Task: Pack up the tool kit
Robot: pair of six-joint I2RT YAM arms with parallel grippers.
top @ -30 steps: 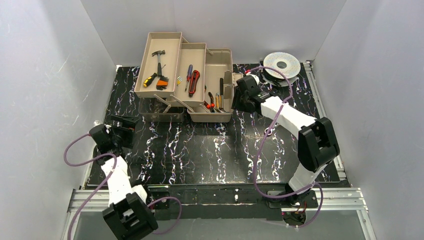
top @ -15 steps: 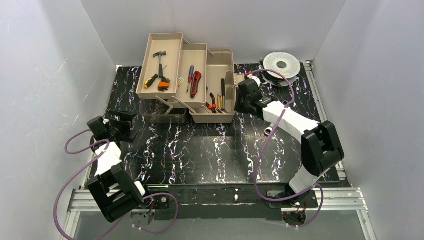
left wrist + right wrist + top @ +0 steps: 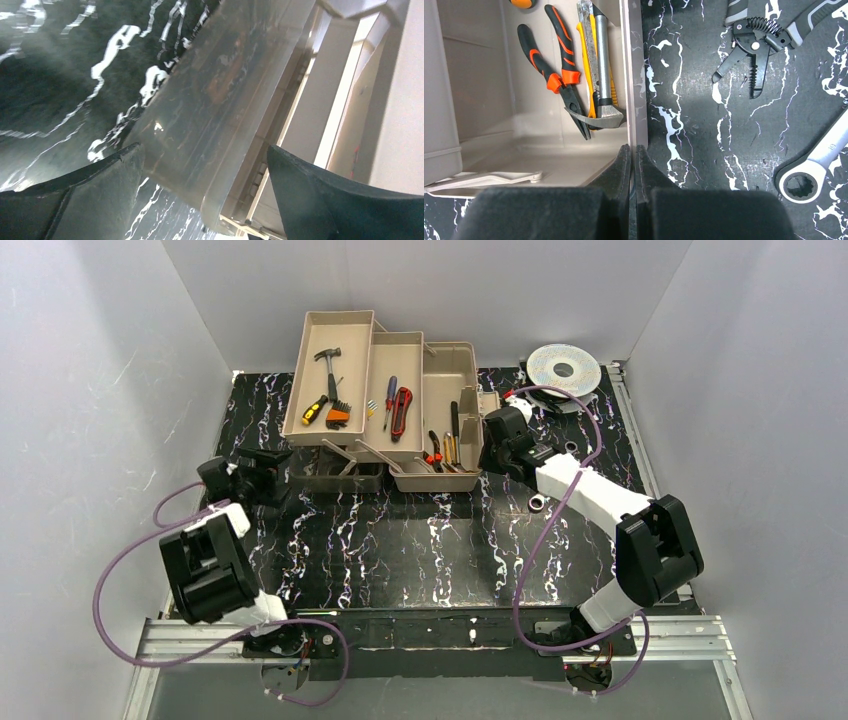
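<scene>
The beige toolbox [image 3: 447, 370] stands open at the back, its fold-out trays [image 3: 330, 330] spread to the left. They hold a hammer [image 3: 330, 365], a screwdriver [image 3: 388, 395] and a red-handled tool [image 3: 402, 410]. My right gripper [image 3: 634, 150] is shut on the box's thin right wall [image 3: 633, 75]. Just inside that wall lie orange-black pliers [image 3: 551, 75] and a yellow knife [image 3: 596, 65]. My left gripper [image 3: 205, 165] is open, with the edge of the translucent brown lid [image 3: 220, 100] between its fingers [image 3: 100, 185]. In the top view this gripper [image 3: 265, 468] sits at the lid's left end [image 3: 335, 475].
Wire strippers [image 3: 754, 45] and a ring wrench [image 3: 819, 160] lie on the black marbled mat right of the box. A round silver spool [image 3: 563, 368] sits at the back right. Grey walls close in the mat on three sides.
My right gripper has shut on the box wall, and the box has shifted a little to the right. My left arm has swung forward and right, bringing its open gripper up to the lid.
</scene>
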